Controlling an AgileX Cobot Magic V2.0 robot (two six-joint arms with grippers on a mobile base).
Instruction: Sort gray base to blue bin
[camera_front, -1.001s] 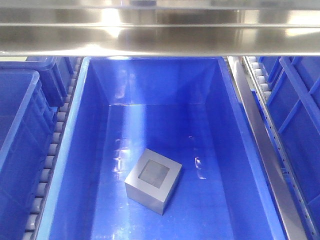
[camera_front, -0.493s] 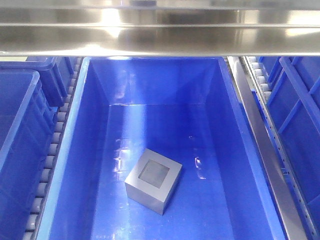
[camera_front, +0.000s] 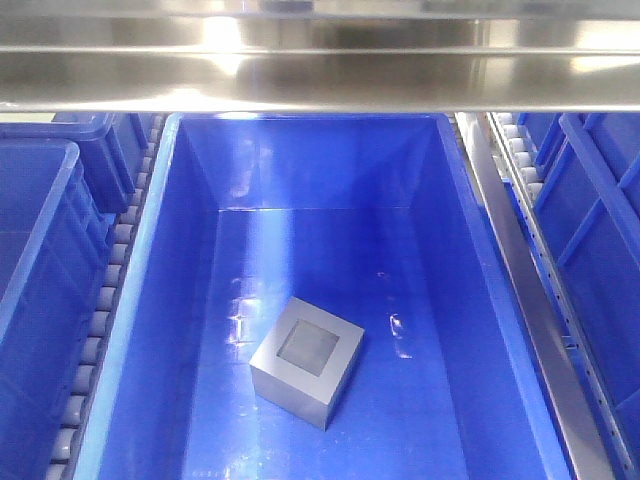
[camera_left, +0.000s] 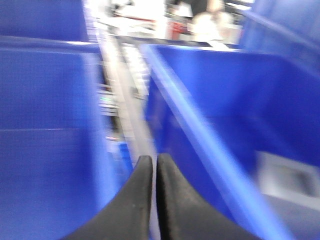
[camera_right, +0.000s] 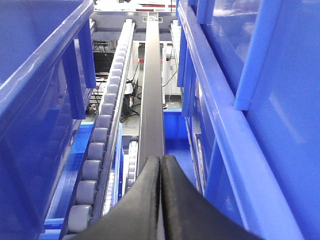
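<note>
Now the gray base (camera_front: 307, 361) sits in the blue bin (camera_front: 156, 290), clear of walls.

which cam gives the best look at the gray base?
The exterior front-facing view: the gray base sits whole and sharp on the floor of the blue bin, recessed opening facing up. The left wrist view shows only a blurred gray patch at its right edge, likely the base. The right wrist view does not show it.

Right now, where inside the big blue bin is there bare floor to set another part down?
The blue bin floor is bare behind the gray base up to the far wall, and to its right toward the right wall. The tighter strip lies between the base and the left wall.
</note>
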